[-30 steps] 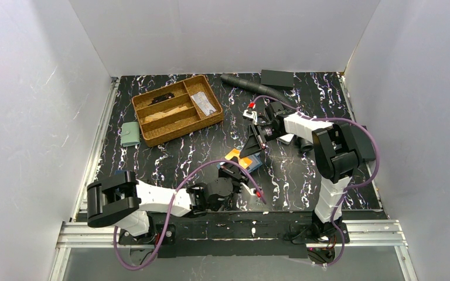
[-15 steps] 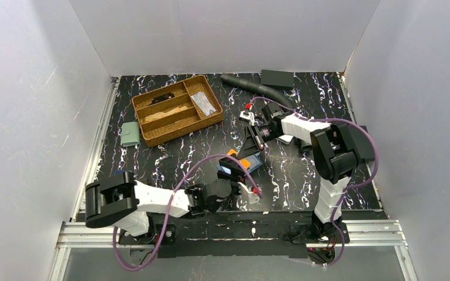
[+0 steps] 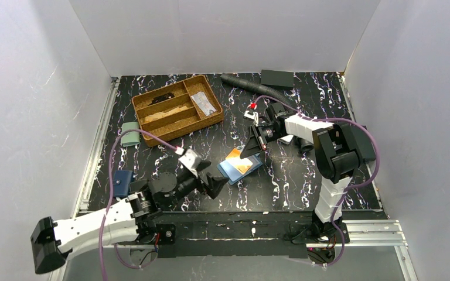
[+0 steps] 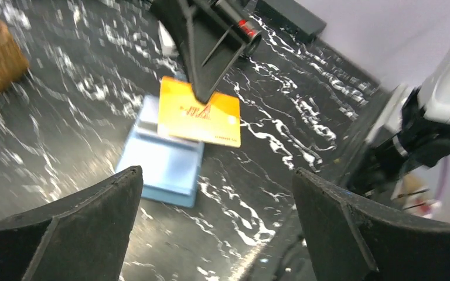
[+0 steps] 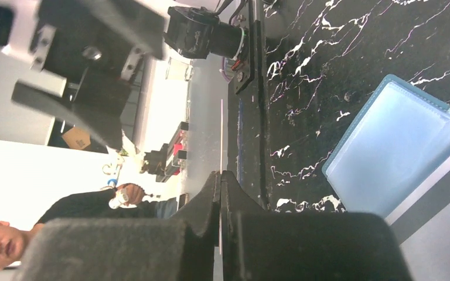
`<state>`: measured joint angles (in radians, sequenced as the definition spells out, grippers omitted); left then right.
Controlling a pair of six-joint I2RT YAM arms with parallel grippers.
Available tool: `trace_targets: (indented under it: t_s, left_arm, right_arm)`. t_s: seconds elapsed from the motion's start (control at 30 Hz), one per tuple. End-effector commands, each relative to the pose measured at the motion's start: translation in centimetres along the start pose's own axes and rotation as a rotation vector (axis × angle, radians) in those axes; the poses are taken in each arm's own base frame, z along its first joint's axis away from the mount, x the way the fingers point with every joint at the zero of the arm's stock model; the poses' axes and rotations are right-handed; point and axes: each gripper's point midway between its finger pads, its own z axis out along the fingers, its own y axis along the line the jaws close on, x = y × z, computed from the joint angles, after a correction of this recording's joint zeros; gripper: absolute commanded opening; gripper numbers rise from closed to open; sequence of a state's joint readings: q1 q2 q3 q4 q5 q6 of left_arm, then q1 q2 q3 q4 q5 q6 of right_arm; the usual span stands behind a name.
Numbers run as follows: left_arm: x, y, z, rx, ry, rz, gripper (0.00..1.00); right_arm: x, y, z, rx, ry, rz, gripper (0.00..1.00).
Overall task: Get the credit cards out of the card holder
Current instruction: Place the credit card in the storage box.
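The card holder [image 3: 229, 170] lies open on the dark marbled table, its pale blue inside up [image 4: 163, 157] [image 5: 395, 157]. An orange credit card [image 3: 239, 159] [image 4: 200, 112] sits over its far half, tilted. My right gripper [image 3: 254, 150] [image 4: 204, 96] is shut on the far edge of that card; in the right wrist view the card shows edge-on as a thin white line [image 5: 221, 132] between the closed fingers [image 5: 220, 175]. My left gripper [image 3: 214, 186] [image 4: 215, 172] stands wide open just left of the holder, holding nothing.
A wicker tray [image 3: 150, 136] with compartments stands at the back left, a pale green pouch [image 3: 130, 133] beside it. A navy wallet [image 3: 122, 182] lies near the left arm. A black hose [image 3: 251, 86] and a black box [image 3: 276, 78] lie at the back.
My left gripper has opened and let go of the orange card, and its arm has swung back to the left. The right gripper has shut on the orange card.
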<state>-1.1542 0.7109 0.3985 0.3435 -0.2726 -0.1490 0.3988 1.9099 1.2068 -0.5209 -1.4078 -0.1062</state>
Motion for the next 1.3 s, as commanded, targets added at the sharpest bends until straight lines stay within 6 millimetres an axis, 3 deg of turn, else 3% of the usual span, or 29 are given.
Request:
trace_targets:
  t_s: [0.0,0.13,0.47,0.6,0.77,0.97,1.03,1.17,1.27]
  left_arm:
    - [4.5,-0.4,-1.0,0.007,0.109,-0.535,0.98]
    - [3.7,0.4,-0.4,-0.013,-0.004,-0.744,0.98]
    - [3.8,1.6,1.7,-0.008,-0.002,-0.862,0.96]
    - [3.4,1.9,3.6,0.0,-0.057,-0.924,0.86]
    - [1.7,1.4,6.5,0.051,-0.113,-0.954,0.81]
    - [3.0,0.5,9.6,0.106,-0.085,-1.015,0.71]
    - [3.2,0.2,10.3,0.135,-0.084,-1.049,0.71]
    - [3.6,-0.5,11.1,0.165,-0.053,-1.048,0.55]
    - [3.0,-0.3,10.7,0.165,-0.073,-1.018,0.53]
  right_arm:
    - [-0.5,1.3,-0.6,0.001,-0.017,-0.133,0.01]
    - [-0.4,1.3,-0.7,0.011,-0.02,-0.165,0.01]
    - [-0.4,1.6,-1.0,-0.009,-0.029,-0.188,0.01]
    - [-0.4,1.7,-1.0,-0.029,-0.035,-0.175,0.01]
    - [-0.4,1.7,-1.1,-0.029,-0.036,-0.175,0.01]
    - [-0.5,1.8,-1.2,-0.031,-0.041,-0.174,0.01]
    - [-0.6,1.8,-1.3,-0.031,-0.043,-0.173,0.01]
    - [-0.6,1.8,-1.4,-0.031,-0.047,-0.17,0.01]
    - [-0.7,1.7,-1.6,-0.028,-0.05,-0.168,0.01]
